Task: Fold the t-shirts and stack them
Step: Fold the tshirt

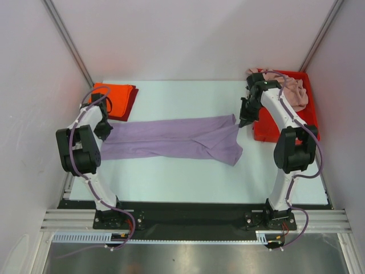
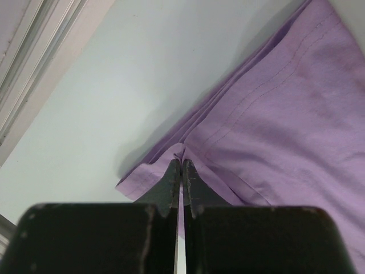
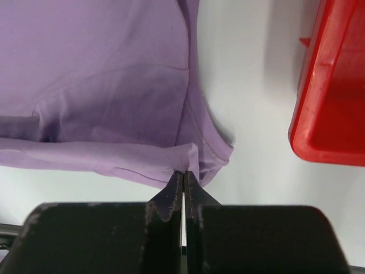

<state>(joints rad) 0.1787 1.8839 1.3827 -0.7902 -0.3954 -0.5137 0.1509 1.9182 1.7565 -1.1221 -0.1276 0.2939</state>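
The lavender t-shirt (image 1: 171, 138) lies stretched across the table (image 1: 188, 177), folded narrow. The orange-red t-shirt (image 1: 114, 94) sits folded atop the dark red t-shirt (image 1: 130, 107), far left; the pink t-shirt (image 1: 293, 91) lies crumpled, far right.

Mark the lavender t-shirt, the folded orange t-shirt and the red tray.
lavender t-shirt (image 1: 171, 138), top view, middle of the spread cloth.
orange t-shirt (image 1: 117, 96), top view, centre of its folded top face.
red tray (image 1: 266, 130), top view, bare near-left corner.

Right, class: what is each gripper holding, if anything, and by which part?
Both are shut on the purple t-shirt: the left gripper pinches a corner at its left end, the right gripper a folded edge at its right end.
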